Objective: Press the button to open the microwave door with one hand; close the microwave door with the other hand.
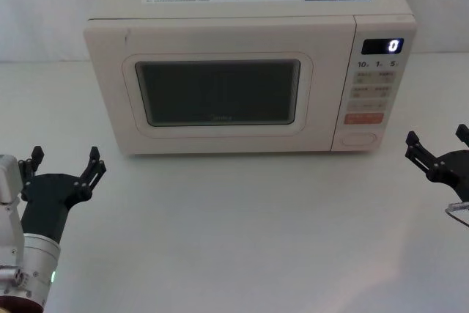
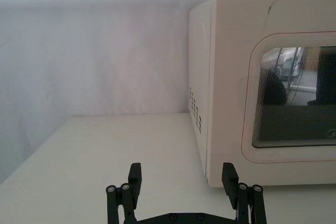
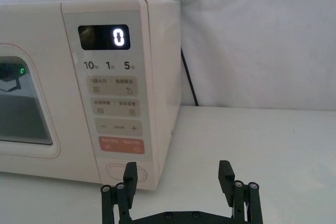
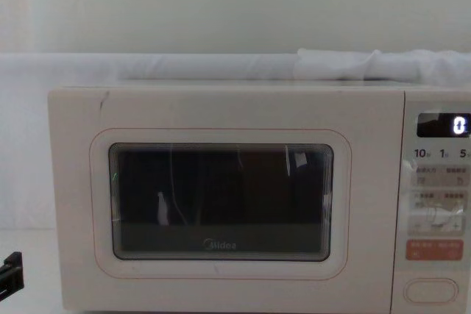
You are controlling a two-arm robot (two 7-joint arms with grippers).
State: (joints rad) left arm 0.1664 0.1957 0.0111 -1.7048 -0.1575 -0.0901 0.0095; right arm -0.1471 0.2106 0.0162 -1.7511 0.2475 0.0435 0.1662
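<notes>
The microwave door is a cream panel with a dark window, and it sits flush and closed on the cream microwave at the table's back centre. The oval cream button is at the bottom of the control panel, right of the door. My left gripper hovers open at the near left, short of the microwave's left front corner. My right gripper hovers open at the right, just right of the panel. In the right wrist view the button lies behind one fingertip of the right gripper. The chest view shows the door and button.
A salmon-orange key sits just above the button, and the display reads 0. A black cable runs down behind the microwave's right side. White cloth drapes the wall behind. Bare white table spreads in front of the microwave.
</notes>
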